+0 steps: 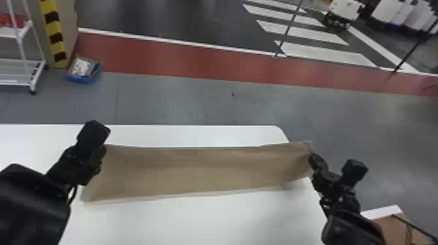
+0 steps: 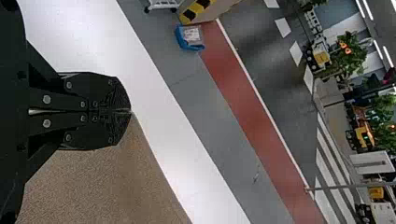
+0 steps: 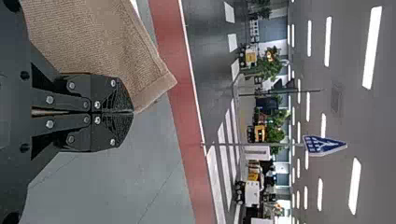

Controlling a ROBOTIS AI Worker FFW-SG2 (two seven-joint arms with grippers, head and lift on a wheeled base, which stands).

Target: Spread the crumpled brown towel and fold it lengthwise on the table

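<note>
Grey floor (image 1: 182, 101) borders a round-cornered white table (image 1: 195, 221), a long brown fabric towel (image 1: 195, 169) stretched above it; the right wrist view adds a blue triangular sign (image 3: 322, 145). Black left gripper (image 1: 100, 159) and right gripper (image 1: 312, 159) clamp its opposite ends.

In the right wrist view, a blue sign (image 3: 325, 145) with three sides and a white picture on it sits on a thin pole (image 3: 275, 145). In the left wrist view, a white board (image 2: 372, 163) has a dark line of marks, too small to read. Upper left in the head view, a blue bin (image 1: 81, 79) holds a pale thing (image 1: 80, 66) with no words I can read
</note>
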